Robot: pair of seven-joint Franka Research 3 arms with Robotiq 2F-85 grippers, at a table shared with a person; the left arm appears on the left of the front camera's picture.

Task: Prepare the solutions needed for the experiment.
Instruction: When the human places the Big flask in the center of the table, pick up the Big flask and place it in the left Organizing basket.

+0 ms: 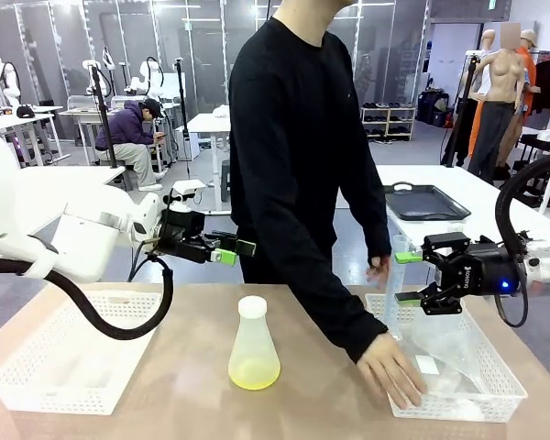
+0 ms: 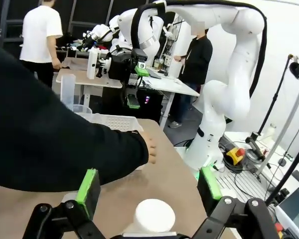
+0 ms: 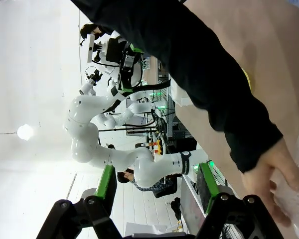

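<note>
A translucent conical flask [image 1: 254, 344] with a white cap [image 1: 252, 306] stands at the table's middle, and a little pale yellow solution [image 1: 254, 372] glows at its bottom. My left gripper [image 1: 236, 251] hovers open above and behind the flask. In the left wrist view its green pads [image 2: 88, 186] stand apart, with the cap [image 2: 154, 215] low between them. My right gripper [image 1: 405, 277] is open over the right basket, with nothing between its pads [image 3: 107, 184]. A sliver of the yellow solution [image 3: 246, 79] peeks from behind the person's sleeve.
The person stands at the far side, one hand [image 1: 394, 368] at the outside edge of the right white basket [image 1: 495, 403], the other hand [image 1: 378, 269] at a tall clear cylinder [image 1: 396, 293] just left of my right gripper. An empty white basket [image 1: 64, 353] sits at the left.
</note>
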